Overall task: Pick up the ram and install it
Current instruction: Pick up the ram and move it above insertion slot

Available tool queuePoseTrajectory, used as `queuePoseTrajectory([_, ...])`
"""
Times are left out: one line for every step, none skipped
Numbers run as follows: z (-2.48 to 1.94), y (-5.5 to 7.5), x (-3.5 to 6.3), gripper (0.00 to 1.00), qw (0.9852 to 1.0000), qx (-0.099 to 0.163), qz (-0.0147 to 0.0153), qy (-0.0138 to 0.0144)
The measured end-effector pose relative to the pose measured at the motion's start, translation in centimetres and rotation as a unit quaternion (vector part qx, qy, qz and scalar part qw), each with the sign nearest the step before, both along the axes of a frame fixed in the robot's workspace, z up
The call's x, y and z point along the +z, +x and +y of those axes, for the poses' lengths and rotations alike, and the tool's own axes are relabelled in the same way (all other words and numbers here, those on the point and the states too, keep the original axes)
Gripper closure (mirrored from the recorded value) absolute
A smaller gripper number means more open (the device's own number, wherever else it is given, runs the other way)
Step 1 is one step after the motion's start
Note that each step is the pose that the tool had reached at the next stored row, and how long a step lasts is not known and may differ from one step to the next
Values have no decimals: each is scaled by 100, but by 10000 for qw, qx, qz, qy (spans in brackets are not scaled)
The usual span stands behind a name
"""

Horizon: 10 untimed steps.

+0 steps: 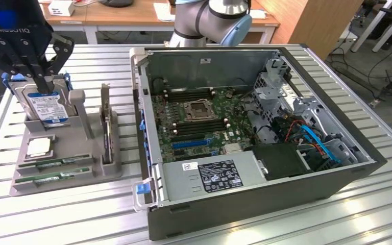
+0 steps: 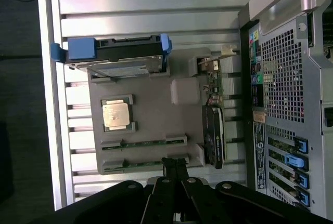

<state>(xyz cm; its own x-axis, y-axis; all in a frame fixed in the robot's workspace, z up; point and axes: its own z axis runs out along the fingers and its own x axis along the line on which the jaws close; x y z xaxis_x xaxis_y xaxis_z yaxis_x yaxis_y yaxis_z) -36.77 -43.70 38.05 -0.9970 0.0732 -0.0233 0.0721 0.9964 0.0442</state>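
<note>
Parts tray and open computer case, with the ram not yet lifted. The gripper [image 1: 43, 86] hangs above the grey tray [image 1: 80, 171], jaws closed together and holding nothing. In the wrist view it [image 2: 175, 161] lines up near the end of the ram [image 2: 140, 163] that points toward the computer case [image 2: 291, 94], apparently well clear of it. The ram [image 1: 49, 177] stands on its long edge in a groove along the tray edge farthest from the hard drive [image 1: 46, 104]. A twin stick [image 1: 54, 164] stands in the parallel groove just beside it, and which of the two is meant cannot be told. The grooves probably keep each stick straight and at a fixed place for pickup. The hard drive and the expansion card [image 1: 106, 127] stand on edge in slots, while the processor chip [image 1: 38, 147] rests flat in a recess between the hard drive and the sticks. The case lies on its side on the slatted table [image 1: 359, 214] with its panel off, so the motherboard [image 1: 213, 120] faces up. This probably leaves the memory slots [image 1: 182, 94] beside the socket open to an approach from above.
</note>
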Motion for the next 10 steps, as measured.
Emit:
queuePoseTrajectory([0,-1,0,91,10000,32,0,-3])
queuePoseTrajectory([0,-2,1,91,10000,70,1,-6])
queuePoseTrajectory([0,-3,1,91,9999,119,1,-9])
queuePoseTrajectory([0,-4,0,91,9998,183,0,-11])
queuePoseTrajectory([0,-4,0,91,9997,251,0,-12])
queuePoseTrajectory([1,-5,0,91,9994,335,0,-13])
queuePoseTrajectory([1,-5,0,91,9992,412,0,-14])
queuePoseTrajectory([1,-6,-1,91,9988,490,-1,-15])
queuePoseTrajectory([1,-6,-1,91,9984,568,-1,-18])
queuePoseTrajectory([0,-6,-1,91,9979,646,-1,-22])
